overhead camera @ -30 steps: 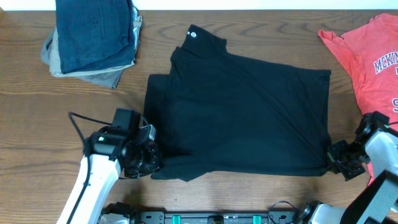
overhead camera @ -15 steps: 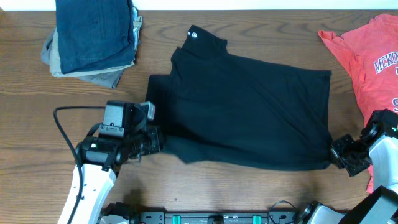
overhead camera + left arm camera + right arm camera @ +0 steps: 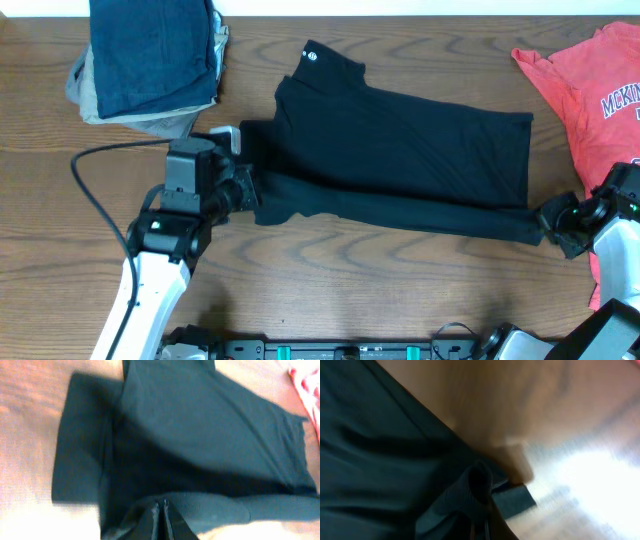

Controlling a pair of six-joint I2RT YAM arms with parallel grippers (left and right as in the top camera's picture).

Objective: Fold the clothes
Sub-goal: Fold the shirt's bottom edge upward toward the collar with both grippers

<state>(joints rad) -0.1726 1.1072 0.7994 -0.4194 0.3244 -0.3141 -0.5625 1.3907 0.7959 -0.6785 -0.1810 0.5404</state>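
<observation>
Two arms share one garment here. Across the wooden table point(image 3: 350, 300), in the middle of the overhead frame, lies the black T-shirt point(image 3: 400, 140), mostly flat, with its lower edge gathered into a doubled band running from left of centre to the right. Holding both ends of that edge keeps it taut and straight, which I'd judge is what a clean fold needs. The coral-red T-shirt point(image 3: 590, 100) waits at the upper right and the stack of folded clothes point(image 3: 150, 60) sits at the upper left, the red shirt right beside the work.

The left gripper point(image 3: 250, 190), left of centre, has its fingers clenched on the shirt's left lower corner. The wrist view shows dark cloth pinched between them at the bottom edge. The right gripper point(image 3: 548, 218), at the right margin, is likewise clamped on the opposite corner, with fabric bunched in its jaws. A black cable point(image 3: 90, 190) loops out beside the left arm.

The red shirt runs off the frame, its lettering cut short. How many layers each gripper holds I cannot tell, since both wrist views are blurred. A small white logo point(image 3: 310, 55) near the black shirt's top is too tiny to read.
</observation>
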